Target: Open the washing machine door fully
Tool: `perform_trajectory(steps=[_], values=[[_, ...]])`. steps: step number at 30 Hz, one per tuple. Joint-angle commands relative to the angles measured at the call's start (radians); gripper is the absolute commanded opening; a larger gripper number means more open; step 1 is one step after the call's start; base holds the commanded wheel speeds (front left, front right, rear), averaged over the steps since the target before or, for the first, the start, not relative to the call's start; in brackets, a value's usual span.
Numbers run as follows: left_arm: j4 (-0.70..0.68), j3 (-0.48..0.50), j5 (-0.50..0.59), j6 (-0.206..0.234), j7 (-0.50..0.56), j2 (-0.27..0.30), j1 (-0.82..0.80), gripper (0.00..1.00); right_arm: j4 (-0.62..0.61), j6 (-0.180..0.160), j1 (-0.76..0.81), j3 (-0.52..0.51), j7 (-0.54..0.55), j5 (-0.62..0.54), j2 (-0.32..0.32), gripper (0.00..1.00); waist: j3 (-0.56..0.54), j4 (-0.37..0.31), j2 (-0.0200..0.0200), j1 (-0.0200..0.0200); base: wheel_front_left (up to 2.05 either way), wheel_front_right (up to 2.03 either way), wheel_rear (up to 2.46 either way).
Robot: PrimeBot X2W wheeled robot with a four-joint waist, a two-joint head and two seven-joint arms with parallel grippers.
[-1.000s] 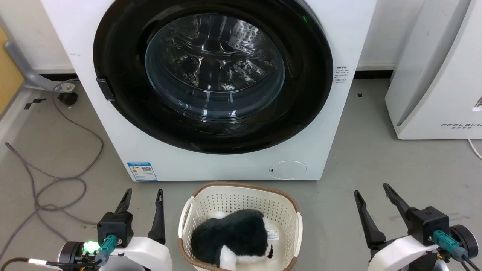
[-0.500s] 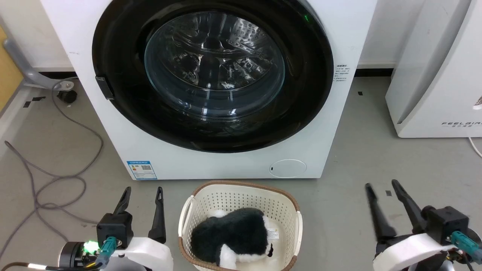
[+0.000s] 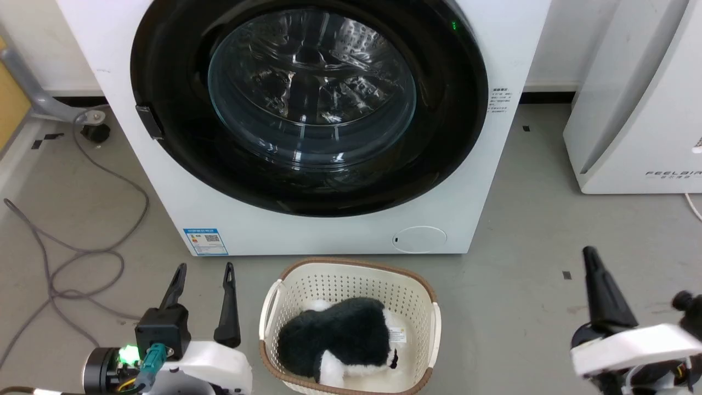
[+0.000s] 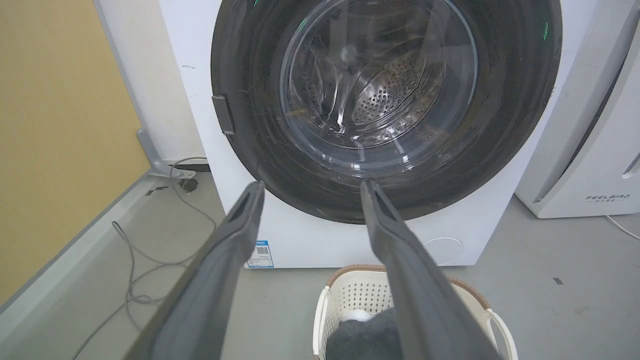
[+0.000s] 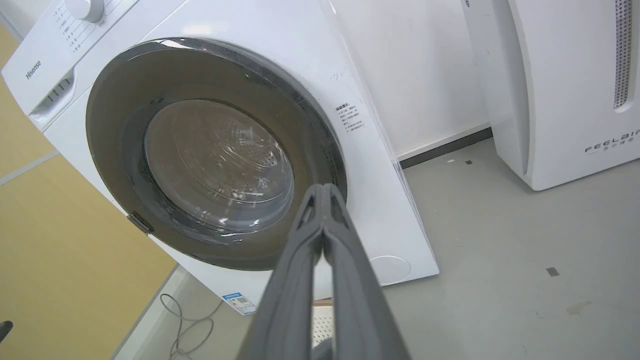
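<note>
The right gripper (image 5: 324,190) has pinched shut and swung outward, the left gripper (image 3: 205,266) gapes empty, and the door (image 3: 310,88), flush on the washing machine (image 3: 307,233) and probably latched, looks heavy, stiff and slick, best hooked at its left-edge handle notch (image 3: 149,122).

Left gripper (image 3: 205,266): we see a black square block (image 3: 162,329) at its base.
Left fingers (image 4: 220,270): two, long, dark grey, tapering to narrow tips.
Left shell (image 3: 214,365): white, rounded, glossy.
Lamp (image 3: 128,354): we note it glowing green, beside a teal plug (image 3: 152,354).
Wires (image 3: 118,384): thin, bunched under the lamp.
Right gripper (image 5: 324,187): we see the same matte dark grey.
Right fingers (image 5: 295,280): long, smooth, tapering.
Right shell (image 3: 636,340): white, with a black knob (image 3: 684,300) behind.
</note>
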Motion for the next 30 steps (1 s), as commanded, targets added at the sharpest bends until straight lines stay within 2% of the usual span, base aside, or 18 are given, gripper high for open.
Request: perform_trajectory(steps=[1, 6, 12, 30], values=[[-0.009, -0.002, -0.008, 0.006, -0.010, 0.000, -0.022, 1.00, 0.016, 0.000, -0.027, -0.019, 0.002, 0.078, 0.000, 0.00, 0.007, 0.002, 0.0000, 0.0000, 0.00, 0.00, 0.00], [-0.014, -0.005, -0.012, 0.009, -0.021, 0.000, -0.038, 1.00, 0.068, 0.000, -0.083, -0.072, 0.034, 0.204, -0.005, 0.00, 0.028, 0.008, 0.0000, 0.0000, 0.00, 0.00, 0.00], [-0.025, -0.008, -0.015, 0.009, -0.033, 0.000, -0.062, 1.00, 0.153, 0.000, -0.187, -0.104, 0.048, 0.311, -0.041, 0.00, 0.066, 0.019, 0.0000, 0.0000, 0.00, 0.00, 0.00], [-0.062, -0.018, -0.048, 0.034, -0.071, 0.000, -0.155, 1.00, 0.372, 0.000, -0.589, -0.062, 0.020, 0.483, -0.166, 0.00, 0.216, 0.074, 0.0000, 0.0000, 0.00, 0.00, 0.00]])
